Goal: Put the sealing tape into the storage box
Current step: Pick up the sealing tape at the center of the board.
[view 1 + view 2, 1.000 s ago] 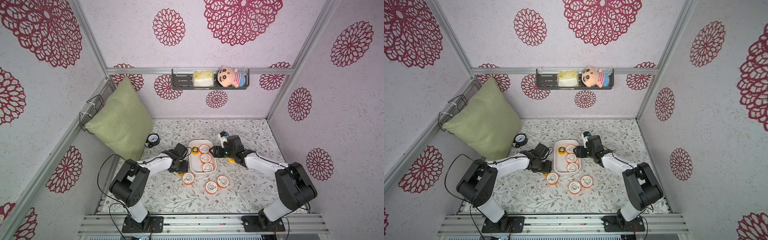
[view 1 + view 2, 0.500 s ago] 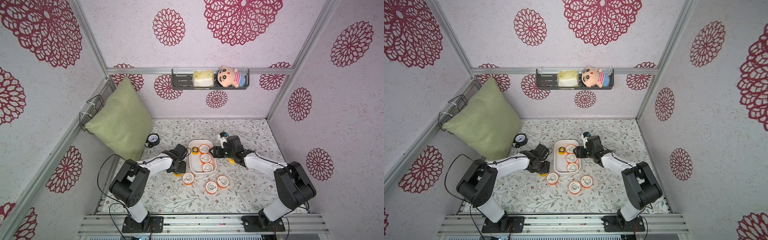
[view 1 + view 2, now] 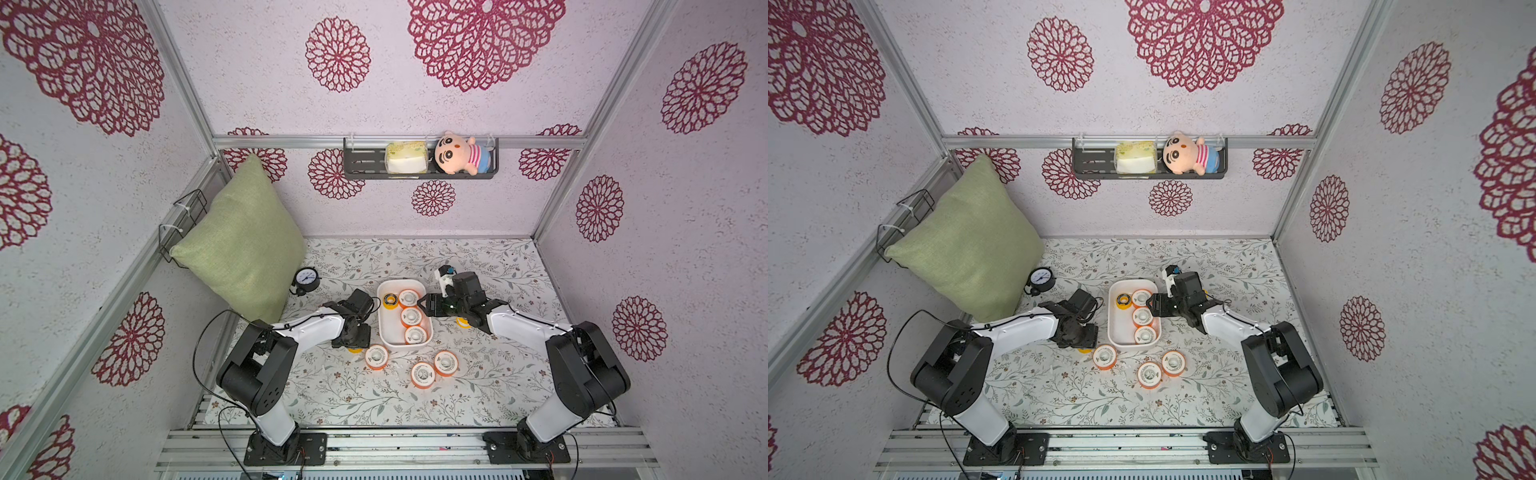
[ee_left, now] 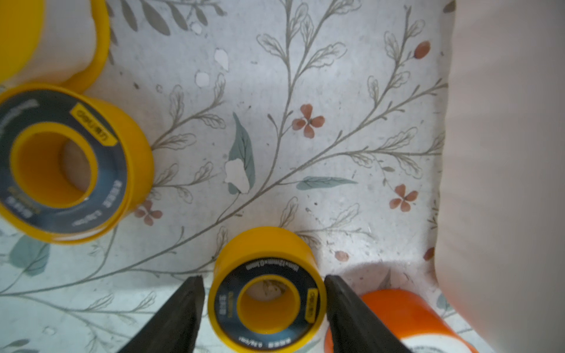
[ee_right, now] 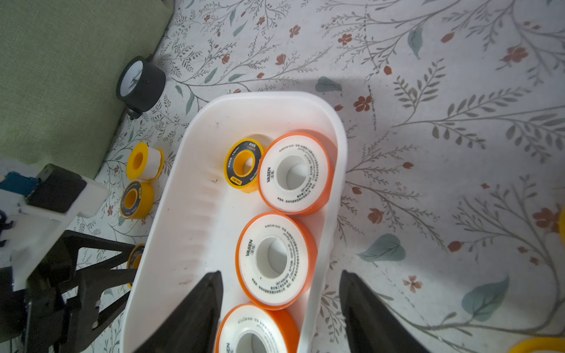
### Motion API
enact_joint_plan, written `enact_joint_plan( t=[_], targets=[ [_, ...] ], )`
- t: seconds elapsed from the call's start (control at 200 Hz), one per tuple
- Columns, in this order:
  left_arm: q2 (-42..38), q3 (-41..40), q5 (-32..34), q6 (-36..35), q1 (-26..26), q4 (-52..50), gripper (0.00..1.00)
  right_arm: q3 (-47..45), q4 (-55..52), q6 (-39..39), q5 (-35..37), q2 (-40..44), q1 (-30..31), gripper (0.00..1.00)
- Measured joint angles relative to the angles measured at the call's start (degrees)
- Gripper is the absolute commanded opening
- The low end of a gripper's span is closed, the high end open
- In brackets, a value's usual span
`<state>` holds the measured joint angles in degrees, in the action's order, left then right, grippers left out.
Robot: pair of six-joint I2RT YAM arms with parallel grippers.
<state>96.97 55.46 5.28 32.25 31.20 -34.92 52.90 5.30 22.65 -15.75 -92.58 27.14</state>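
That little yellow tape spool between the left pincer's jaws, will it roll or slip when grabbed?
The yellow tape spool lies flat on its face, so it probably won't roll unless tipped on edge. Its rim looks smooth and hard, so it might slip in the left pincer under a light squeeze. Small and hollow-cored, it is likely light.

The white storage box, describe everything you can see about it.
The storage box is a glossy white plastic tub, shallow, oblong with rounded corners, faintly smudged inside. It sits flat on the floral table cover. Inside lie three orange spools in a row along one long wall and one yellow black-faced spool beside the end one. The right gripper, jaws open, straddles that wall; contact cannot be told.
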Motion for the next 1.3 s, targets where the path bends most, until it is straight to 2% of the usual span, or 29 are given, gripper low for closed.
enact_joint_plan(
  t=[0.335,0.53,0.855,0.941,1.091,1.301],
  targets=[
    [0.0,0.0,0.2,0.3,0.1,-0.1,0.55,0.0,0.0,0.1,-0.7,-0.1,0.0,0.67],
    [-1.8,0.0,1.3,0.4,0.1,-1.1,0.54,0.4,-0.3,0.1,-1.1,-1.6,0.0,0.63],
    [-5.5,4.0,1.8,0.3,0.2,-4.4,0.54,1.4,-2.2,0.5,-0.7,-2.8,0.0,0.47],
    [-5.7,6.7,1.3,0.3,0.2,-5.2,0.54,2.1,-2.7,0.7,-0.3,-3.4,0.0,0.41],
    [-5.7,11.7,0.0,-0.1,0.4,-5.4,0.54,2.6,-3.9,0.9,1.3,-4.1,0.0,0.38],
    [-3.5,19.1,-2.2,-1.3,1.9,-5.3,0.54,2.7,-5.3,1.0,2.4,-4.2,0.0,0.23]
  ],
)
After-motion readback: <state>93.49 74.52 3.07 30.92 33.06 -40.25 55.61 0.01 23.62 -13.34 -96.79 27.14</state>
